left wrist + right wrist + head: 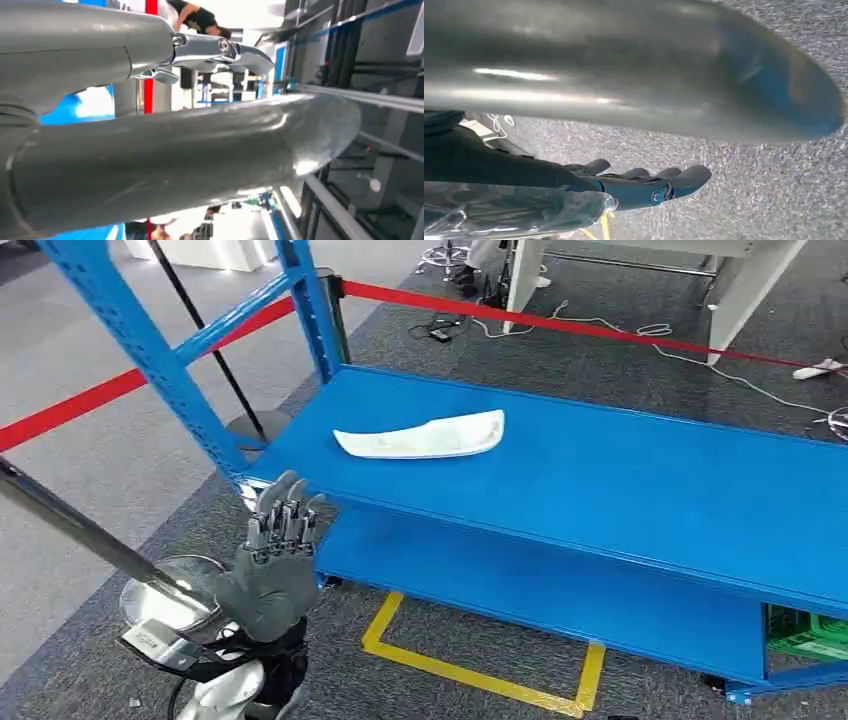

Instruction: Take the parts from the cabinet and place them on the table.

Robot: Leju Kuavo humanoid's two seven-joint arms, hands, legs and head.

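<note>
Left hand (pixel 277 545) raised, fingers spread, holding nothing, just short of the shelf (pixel 600 480) edge. White part (pixel 422 436) lies ahead and rightward, long axis crosswise. Right hand (pixel 644 185) hangs empty over carpet.

no legible text or labels

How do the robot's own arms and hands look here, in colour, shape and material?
The left hand has a matte grey palm cover and darker grey, segmented fingers with metal links. Its forearm is shiny silver with black cables at the wrist. In the right wrist view, the right hand shows a thick, glossy grey thumb, rounded dark fingers and a clear plastic wrap.
</note>
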